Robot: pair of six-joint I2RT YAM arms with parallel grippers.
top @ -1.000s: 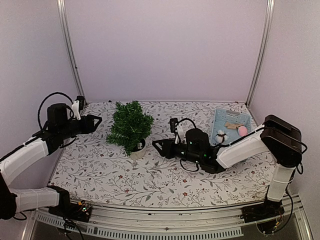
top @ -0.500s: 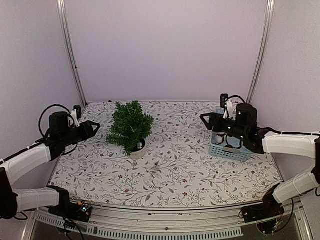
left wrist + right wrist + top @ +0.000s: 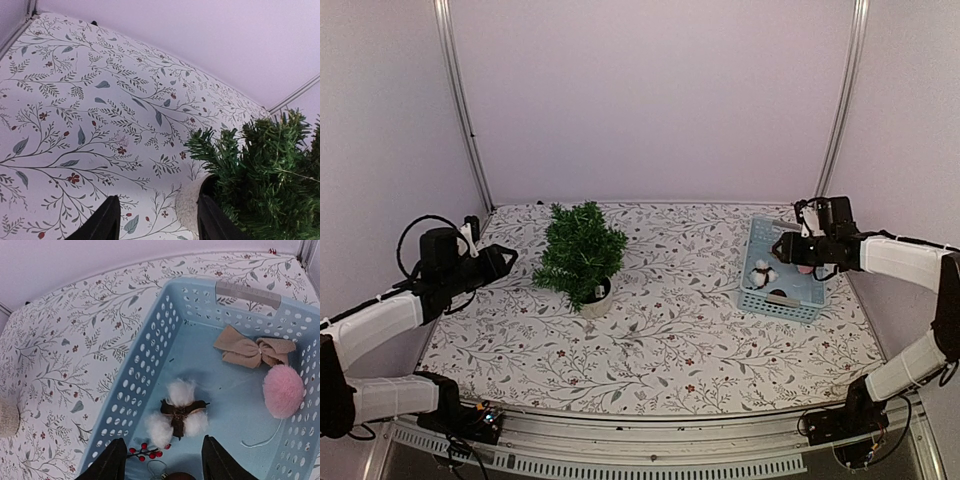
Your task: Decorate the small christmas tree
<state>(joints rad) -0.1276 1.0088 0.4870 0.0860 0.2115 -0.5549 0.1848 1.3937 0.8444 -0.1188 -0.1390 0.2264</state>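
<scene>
The right gripper, jaws spread and empty, hangs above the blue basket by the right edge of the worktop with the cotton puff just ahead, while the small christmas tree stands well apart, back left, near the left gripper, also spread and empty.

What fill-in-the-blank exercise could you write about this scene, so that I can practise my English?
1. The small christmas tree stands in a round ___ pot.
2. The right gripper hovers open above the light ___ basket.
3. The pompom in it is ___.
4. The cotton ornament has ___ white tufts.

Missing words: white; blue; pink; three.
</scene>
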